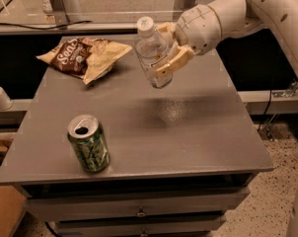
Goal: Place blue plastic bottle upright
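Green soda can [89, 143] stands front left on grey table [198, 147]. Farther back, gripper [164, 51] hangs over mid-table, jaws clenched round blue plastic bottle [148, 48]. Bottle is airborne, cap up, slightly tilted. Far left corner: chip bag [85, 56].

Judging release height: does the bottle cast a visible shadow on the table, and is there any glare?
Camera view: the gripper holds the blue plastic bottle in the air; a soft, diffuse shadow lies on the table beneath it, with a faint sheen. No strong glare.
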Robot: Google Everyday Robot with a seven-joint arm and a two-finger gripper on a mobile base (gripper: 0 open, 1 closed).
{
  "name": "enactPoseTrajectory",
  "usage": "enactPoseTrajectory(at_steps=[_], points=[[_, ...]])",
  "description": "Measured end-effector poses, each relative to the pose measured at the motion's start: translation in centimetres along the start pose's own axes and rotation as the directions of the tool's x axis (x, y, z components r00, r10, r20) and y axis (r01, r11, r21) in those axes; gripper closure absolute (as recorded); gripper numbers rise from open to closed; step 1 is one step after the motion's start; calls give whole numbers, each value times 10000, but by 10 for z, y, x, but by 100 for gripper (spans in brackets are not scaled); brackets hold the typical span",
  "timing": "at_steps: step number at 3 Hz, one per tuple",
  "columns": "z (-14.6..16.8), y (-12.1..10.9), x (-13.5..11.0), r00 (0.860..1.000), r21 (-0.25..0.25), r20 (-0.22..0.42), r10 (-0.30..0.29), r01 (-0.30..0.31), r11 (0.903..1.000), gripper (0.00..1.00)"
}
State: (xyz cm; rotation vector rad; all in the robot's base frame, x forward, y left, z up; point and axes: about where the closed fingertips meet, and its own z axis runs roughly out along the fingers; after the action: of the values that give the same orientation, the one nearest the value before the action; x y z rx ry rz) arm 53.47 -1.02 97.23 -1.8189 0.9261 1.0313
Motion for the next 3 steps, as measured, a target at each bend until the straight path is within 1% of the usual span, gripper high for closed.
enactPoseTrajectory(at_steps=[1, 2, 3], points=[[7, 6, -1, 9993, -149, 275, 244, -240, 9996, 100], [8, 4, -2, 9993, -90, 281, 240, -237, 9997, 100], [15, 5, 11, 9912, -271, 1004, 862, -839, 9961, 100]])
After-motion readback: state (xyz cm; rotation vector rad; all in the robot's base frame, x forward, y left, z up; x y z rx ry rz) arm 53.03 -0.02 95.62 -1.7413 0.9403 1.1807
